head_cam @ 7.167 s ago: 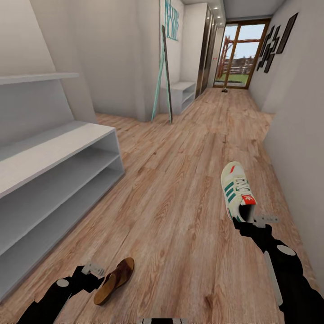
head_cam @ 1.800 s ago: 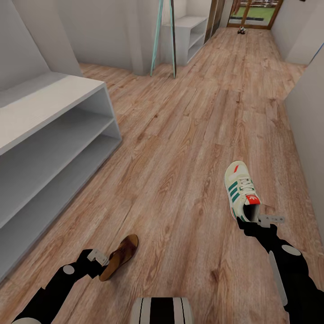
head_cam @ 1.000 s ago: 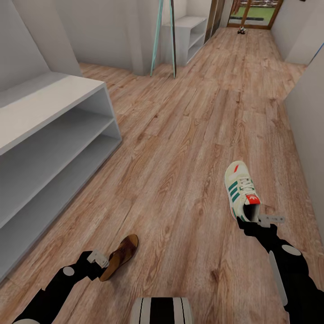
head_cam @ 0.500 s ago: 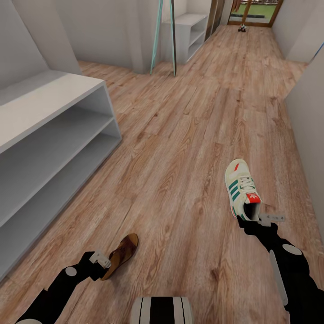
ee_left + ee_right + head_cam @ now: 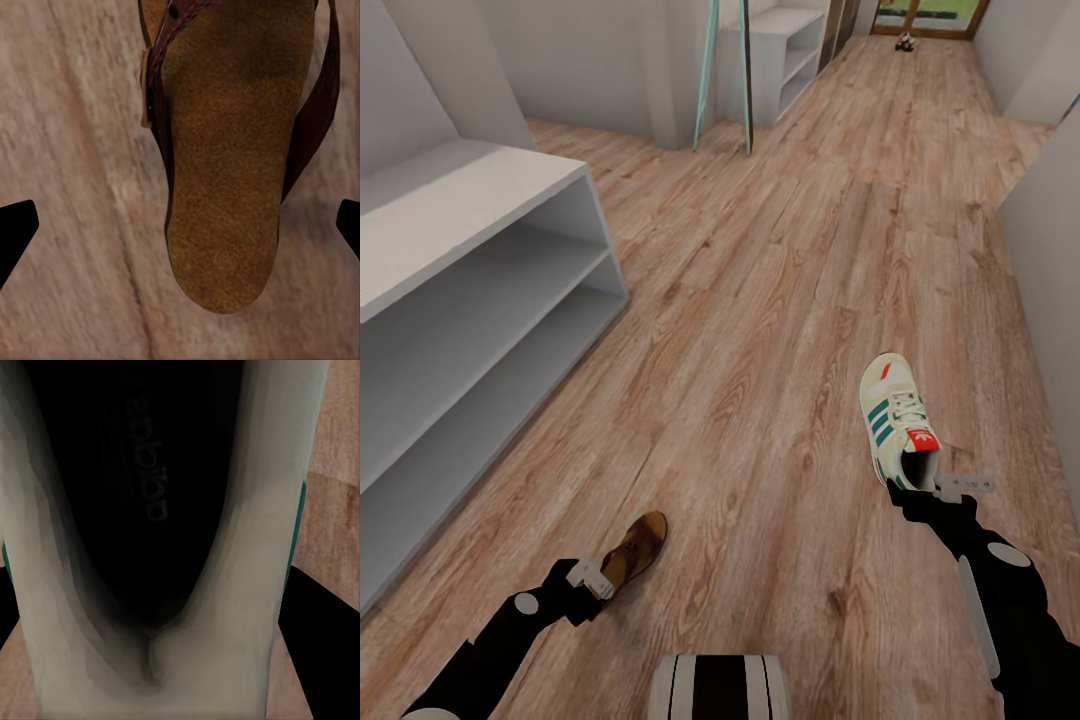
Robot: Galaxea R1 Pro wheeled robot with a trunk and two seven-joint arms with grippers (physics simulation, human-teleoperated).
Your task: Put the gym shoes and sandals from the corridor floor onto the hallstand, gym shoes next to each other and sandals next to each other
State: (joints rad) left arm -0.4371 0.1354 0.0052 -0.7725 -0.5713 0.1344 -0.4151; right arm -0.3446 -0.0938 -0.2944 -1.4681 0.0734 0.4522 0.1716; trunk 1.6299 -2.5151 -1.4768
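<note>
Light brown wood-plank flooring (image 5: 780, 260) with visible grain and knots runs the length of a narrow hallway. Plain pale grey walls (image 5: 580, 50) close it in on both sides. Against the left wall stands a pale grey-white bench unit (image 5: 480, 290) with two low open shelves. Farther down, a slim panel with a mint-green frame (image 5: 728, 70) leans beside a wall corner, next to a smaller white open-shelf unit (image 5: 785, 45). At the far end, a wood-framed glass door (image 5: 935, 10) shows green outside.

Left pincer (image 5: 598, 583) and right pincer (image 5: 922, 487) both extended forward, low.
</note>
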